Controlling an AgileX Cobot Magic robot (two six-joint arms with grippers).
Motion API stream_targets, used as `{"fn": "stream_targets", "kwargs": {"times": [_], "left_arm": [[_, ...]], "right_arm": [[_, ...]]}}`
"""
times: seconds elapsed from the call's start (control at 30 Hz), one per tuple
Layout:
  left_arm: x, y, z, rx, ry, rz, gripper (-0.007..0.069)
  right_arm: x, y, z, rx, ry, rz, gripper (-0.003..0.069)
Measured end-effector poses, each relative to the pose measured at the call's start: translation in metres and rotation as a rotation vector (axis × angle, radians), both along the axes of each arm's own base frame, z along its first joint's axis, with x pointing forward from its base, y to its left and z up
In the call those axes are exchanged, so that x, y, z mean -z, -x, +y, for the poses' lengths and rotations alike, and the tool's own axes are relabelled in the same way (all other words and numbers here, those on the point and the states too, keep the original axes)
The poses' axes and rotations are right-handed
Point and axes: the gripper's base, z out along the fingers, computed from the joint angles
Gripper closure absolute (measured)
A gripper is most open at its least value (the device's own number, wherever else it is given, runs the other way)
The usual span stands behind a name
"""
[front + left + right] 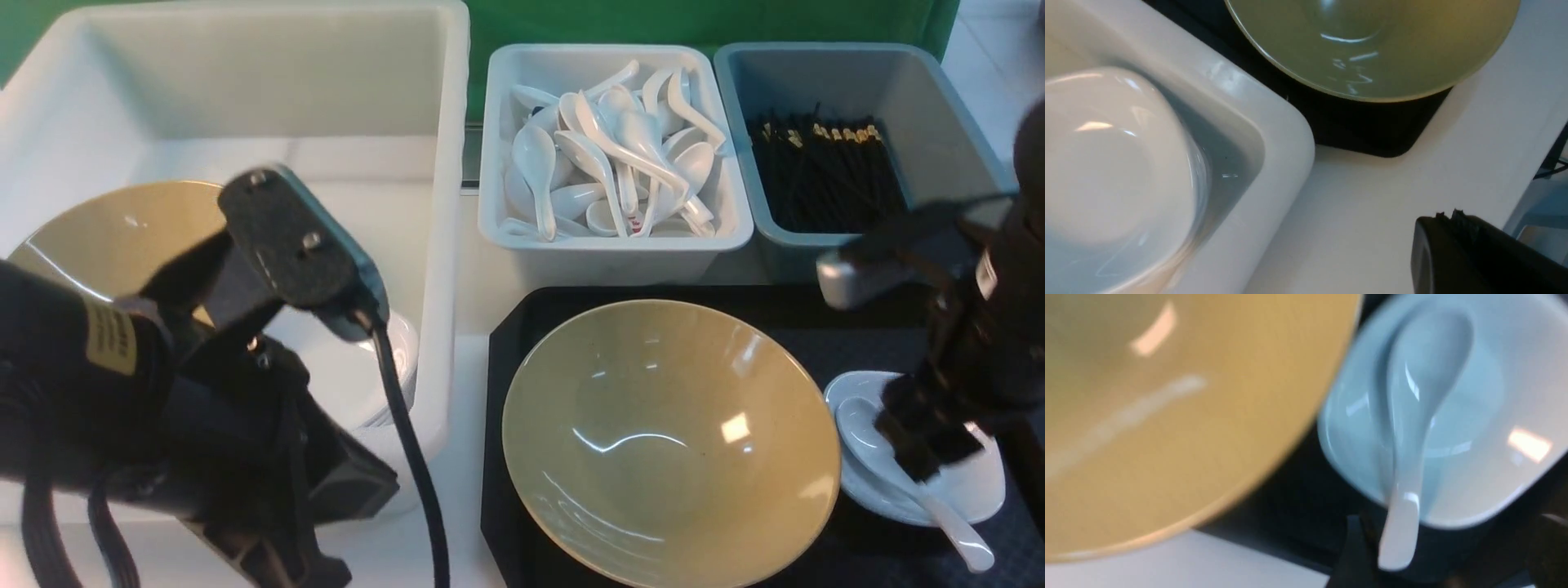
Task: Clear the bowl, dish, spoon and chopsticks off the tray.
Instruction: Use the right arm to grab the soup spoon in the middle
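The right gripper (927, 445) hangs low over the right near part of the tray (816, 320). Its jaws are spread wide, and the wrist view shows one dark finger (1356, 549) just beside the end of the spoon's handle. The spoon (1414, 428) lies in the dish (977, 492), scoop toward the far side and handle sticking out over the near rim. Nothing is gripped. The step in hand looks like picking up the spoon. The next move calls for centring the handle between the fingers and closing on it without dragging the dish. After that comes the carry to the far tub that holds the spoons.

The bowl (669, 441) sits empty on the tray just left of the dish, its rim very near the dish. No chopsticks (824, 171) show on the visible part of the tray; a bundle lies in the grey-blue tub (939, 106) at far right. The middle tub (608, 255) holds a heap of white spoons (612, 155).

The left gripper (277, 563) is over the table (1372, 204) by the near corner of the large white tub (453, 163). The gripper is shut on nothing. That tub holds a second mustard bowl (106, 237) and stacked white dishes (1114, 163).
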Motion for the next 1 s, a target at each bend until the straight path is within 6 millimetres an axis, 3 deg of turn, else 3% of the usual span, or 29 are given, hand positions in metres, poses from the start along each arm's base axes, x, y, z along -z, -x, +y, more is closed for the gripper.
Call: {"fn": "stream_targets", "kwargs": {"times": [0.13, 0.47, 0.8, 1.0], "left_arm": [[0.011, -0.002, 0.0, -0.012, 0.003, -0.008, 0.0636], [0.012, -0.003, -0.004, -0.033, 0.064, -0.015, 0.0636], [0.01, -0.003, -0.007, -0.042, 0.098, -0.011, 0.0636], [0.01, -0.004, -0.007, -0.044, 0.103, -0.013, 0.0636]], "right_arm": [[0.023, 0.007, -0.003, -0.02, -0.013, -0.028, 0.0117], [0.049, -0.02, -0.034, 0.119, -0.045, -0.025, 0.0117], [0.054, -0.02, -0.021, 0.055, -0.104, -0.002, 0.0117], [0.076, -0.027, -0.02, 0.053, -0.085, 0.051, 0.0137]]}}
